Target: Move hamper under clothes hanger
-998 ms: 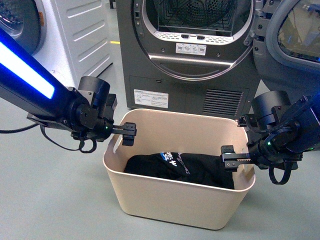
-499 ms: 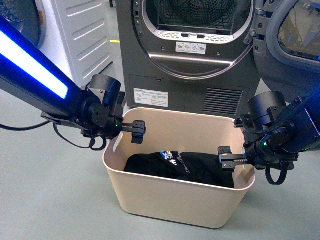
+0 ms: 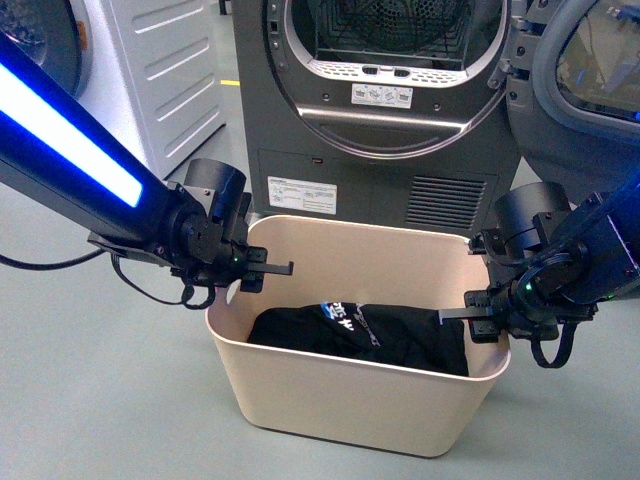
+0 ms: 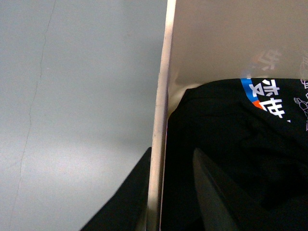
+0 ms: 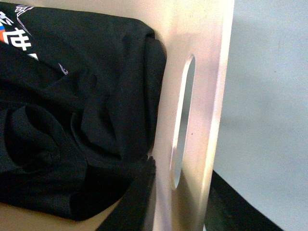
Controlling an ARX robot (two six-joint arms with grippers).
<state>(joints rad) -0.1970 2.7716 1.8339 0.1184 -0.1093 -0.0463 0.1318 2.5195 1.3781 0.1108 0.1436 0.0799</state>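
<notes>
The beige hamper [image 3: 340, 400] stands on the floor in front of the dryer, with black clothes [image 3: 360, 335] inside. My left gripper [image 3: 262, 270] is open and straddles the hamper's left wall; in the left wrist view [image 4: 166, 192] one finger is outside the wall [image 4: 161, 120] and one inside. My right gripper [image 3: 478, 320] is shut on the hamper's right wall, beside its handle slot [image 5: 182, 120]; the right wrist view [image 5: 178, 202] shows a finger on each side of the wall. The clothes hanger is out of view.
A dark grey dryer [image 3: 390, 110] with its door open stands right behind the hamper. A white machine [image 3: 150, 70] is at the back left. Grey floor [image 3: 90, 400] lies to the left and front.
My left gripper has dropped over the hamper's left wall. My right gripper has moved slightly left and closed on the right wall.
</notes>
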